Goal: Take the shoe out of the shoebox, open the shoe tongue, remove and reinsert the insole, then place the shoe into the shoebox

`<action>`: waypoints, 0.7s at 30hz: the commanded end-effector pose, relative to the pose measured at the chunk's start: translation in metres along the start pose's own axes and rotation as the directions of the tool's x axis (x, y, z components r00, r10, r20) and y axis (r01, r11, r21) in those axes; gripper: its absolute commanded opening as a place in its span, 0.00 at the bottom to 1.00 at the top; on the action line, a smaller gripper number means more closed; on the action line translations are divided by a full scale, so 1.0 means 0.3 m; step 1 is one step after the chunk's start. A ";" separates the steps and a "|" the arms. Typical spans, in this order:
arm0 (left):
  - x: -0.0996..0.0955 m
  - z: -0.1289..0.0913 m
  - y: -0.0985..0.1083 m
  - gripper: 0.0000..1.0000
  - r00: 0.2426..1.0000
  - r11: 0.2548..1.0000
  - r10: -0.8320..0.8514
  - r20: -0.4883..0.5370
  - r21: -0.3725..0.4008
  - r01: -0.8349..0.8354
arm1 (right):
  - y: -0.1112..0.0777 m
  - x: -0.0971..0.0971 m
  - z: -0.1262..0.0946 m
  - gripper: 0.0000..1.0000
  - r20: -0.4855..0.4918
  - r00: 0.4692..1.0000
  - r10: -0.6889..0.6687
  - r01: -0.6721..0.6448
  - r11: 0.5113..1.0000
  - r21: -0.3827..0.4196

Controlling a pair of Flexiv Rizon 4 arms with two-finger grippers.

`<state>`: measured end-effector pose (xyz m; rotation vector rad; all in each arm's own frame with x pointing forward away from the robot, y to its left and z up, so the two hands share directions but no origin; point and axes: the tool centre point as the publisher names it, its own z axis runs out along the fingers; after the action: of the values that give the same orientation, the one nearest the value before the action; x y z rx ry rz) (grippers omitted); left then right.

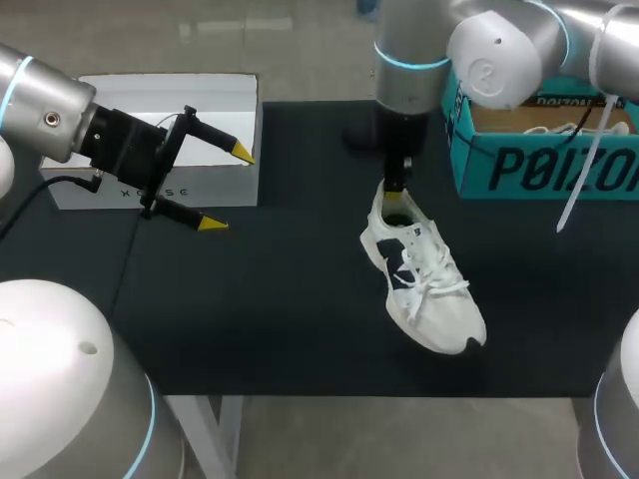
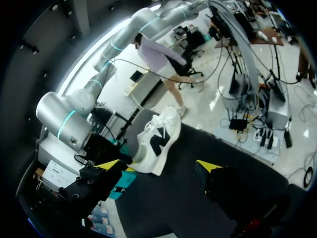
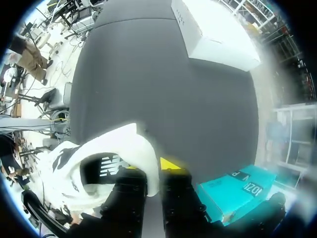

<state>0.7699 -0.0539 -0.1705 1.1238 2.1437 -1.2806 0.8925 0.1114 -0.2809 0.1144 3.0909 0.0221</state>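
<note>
The shoe [image 1: 424, 284] was out of the teal shoebox [image 1: 544, 150], at mid-worktop [image 1: 270, 309]. My right end effector [image 1: 397, 190] pinched its heel collar. My left end effector [image 1: 228, 189] hung spread and empty, well apart. Tongue, insole and reboxing judged outstanding.

Black matte table [image 1: 280, 329], pale frame beneath.

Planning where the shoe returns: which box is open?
The teal box at right; its interior shows from above. The white box at left shows only a flat top.
</note>
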 end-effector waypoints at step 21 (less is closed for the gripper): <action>0.000 -0.002 -0.001 1.00 1.000 1.000 0.000 -0.003 -0.001 0.000 | -0.103 -0.165 -0.542 0.00 0.084 0.992 -0.093 0.091 0.995 0.029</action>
<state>0.7698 -0.0537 -0.1705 1.1236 2.1436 -1.2805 0.9319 0.0759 -0.1169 -0.0253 3.0088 -0.0244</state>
